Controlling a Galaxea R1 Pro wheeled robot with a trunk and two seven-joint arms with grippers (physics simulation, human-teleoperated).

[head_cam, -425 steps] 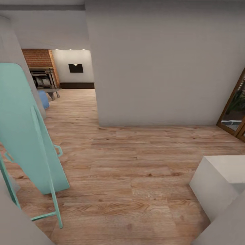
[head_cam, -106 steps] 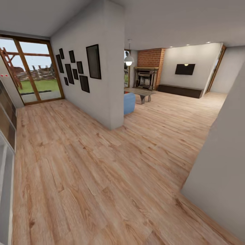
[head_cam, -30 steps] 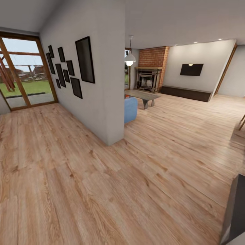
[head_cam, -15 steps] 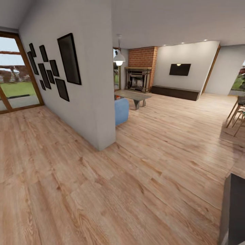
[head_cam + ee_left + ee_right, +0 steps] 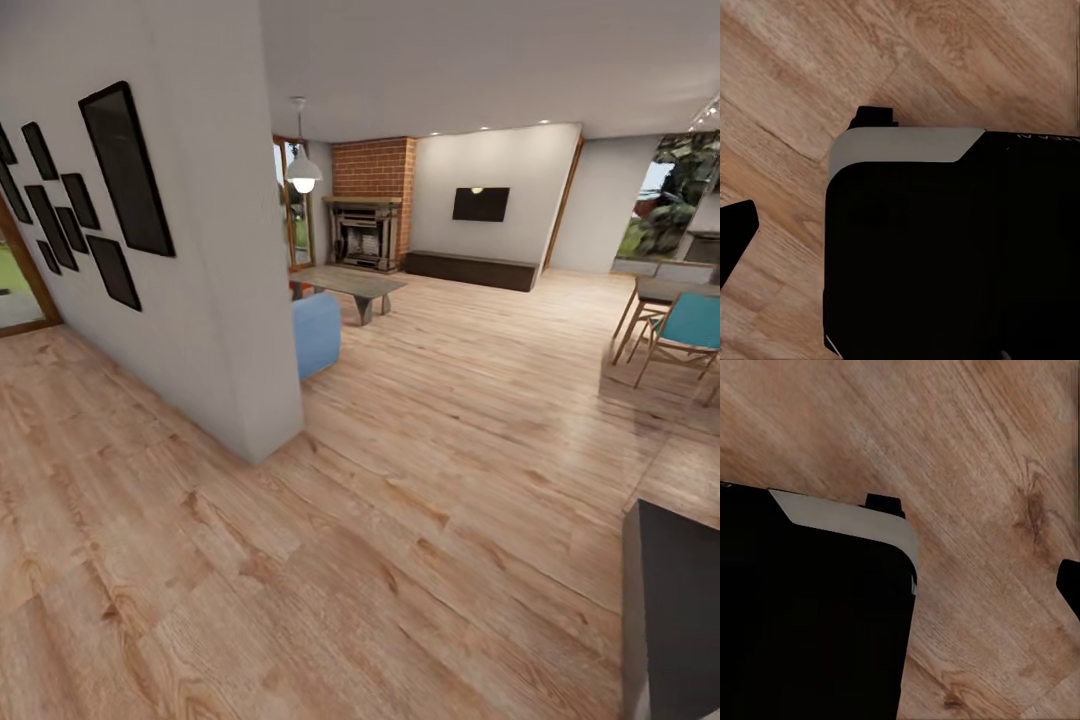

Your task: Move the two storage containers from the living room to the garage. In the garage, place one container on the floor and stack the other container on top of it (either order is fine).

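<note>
Living room (image 5: 480, 330) nearer, view swung right, teal chair (image 5: 690, 325) newly visible

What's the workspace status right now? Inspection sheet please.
Surface: light wood-plank floor, bare ahead.
Job's things: containers, nothing seen; living room ahead.
Clutter: coffee table, blue sofa end, dining chairs at right.
Pincers: open or shut, cannot tell; wrist cameras look down on dark robot body over planks.
Cables: nothing seen.
Surroundings: wall with black frames, brick fireplace, TV, low cabinet, pendant lamp.
</note>
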